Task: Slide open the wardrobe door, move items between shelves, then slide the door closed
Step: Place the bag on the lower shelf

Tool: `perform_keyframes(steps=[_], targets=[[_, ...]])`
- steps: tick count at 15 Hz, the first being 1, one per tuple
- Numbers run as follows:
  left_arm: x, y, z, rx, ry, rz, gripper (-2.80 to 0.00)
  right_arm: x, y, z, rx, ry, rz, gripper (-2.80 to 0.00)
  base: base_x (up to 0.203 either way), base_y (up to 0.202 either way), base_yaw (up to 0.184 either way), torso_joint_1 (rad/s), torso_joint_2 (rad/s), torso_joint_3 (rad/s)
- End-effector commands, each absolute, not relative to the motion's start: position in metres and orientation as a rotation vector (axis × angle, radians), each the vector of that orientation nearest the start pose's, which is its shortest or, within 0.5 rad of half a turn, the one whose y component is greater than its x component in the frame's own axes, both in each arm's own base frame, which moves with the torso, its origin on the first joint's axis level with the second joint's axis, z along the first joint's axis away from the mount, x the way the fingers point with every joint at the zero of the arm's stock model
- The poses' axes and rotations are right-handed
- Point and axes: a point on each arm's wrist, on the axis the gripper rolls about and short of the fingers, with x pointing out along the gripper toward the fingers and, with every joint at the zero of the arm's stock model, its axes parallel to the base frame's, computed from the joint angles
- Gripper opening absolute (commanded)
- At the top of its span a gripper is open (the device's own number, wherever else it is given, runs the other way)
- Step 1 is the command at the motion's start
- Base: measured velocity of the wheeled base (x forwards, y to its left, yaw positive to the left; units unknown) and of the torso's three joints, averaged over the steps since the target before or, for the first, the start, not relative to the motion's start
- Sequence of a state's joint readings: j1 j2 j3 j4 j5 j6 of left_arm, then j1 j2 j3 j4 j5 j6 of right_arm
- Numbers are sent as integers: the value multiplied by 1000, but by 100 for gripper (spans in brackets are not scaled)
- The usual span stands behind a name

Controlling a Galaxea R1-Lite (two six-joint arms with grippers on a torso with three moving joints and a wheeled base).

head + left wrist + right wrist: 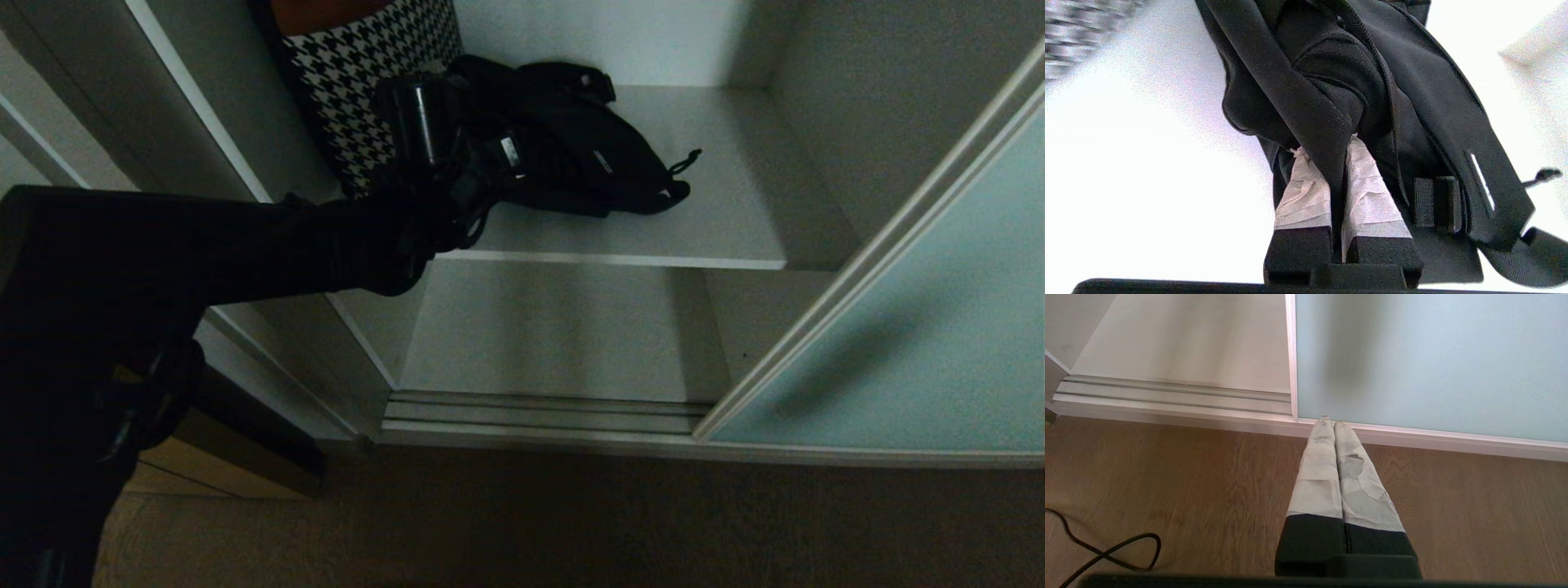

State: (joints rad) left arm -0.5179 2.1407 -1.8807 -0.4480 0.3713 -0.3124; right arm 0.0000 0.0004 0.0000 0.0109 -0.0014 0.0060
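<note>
Left gripper (1337,179) pinching a fold of the black bag (588,147), lying on the upper shelf (718,220) beside the houndstooth bag (359,90). Soft, floppy, probably light; likely sagging when lifted, so gripping a strap or thick seam. Lower shelf (555,335) below; sliding door (914,327) standing open at right. Right gripper (1334,428) hanging shut over wooden floor (1167,477).

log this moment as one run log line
door: open | left claw: shut on black bag, upper shelf | right claw: shut, parked above floor | houndstooth bag: on shelf
</note>
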Motion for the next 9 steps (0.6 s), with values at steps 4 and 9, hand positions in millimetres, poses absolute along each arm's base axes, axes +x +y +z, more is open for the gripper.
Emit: perform_keyframes(steps=[4, 9], targets=[[343, -207, 329, -371, -127, -187, -280, -23, 0, 74, 6, 12, -2, -280, 0, 0, 0, 0, 0, 0], [288, -200, 347, -311, -67, -182, -280, -23, 0, 74, 6, 12, -2, -280, 0, 0, 0, 0, 0, 0]])
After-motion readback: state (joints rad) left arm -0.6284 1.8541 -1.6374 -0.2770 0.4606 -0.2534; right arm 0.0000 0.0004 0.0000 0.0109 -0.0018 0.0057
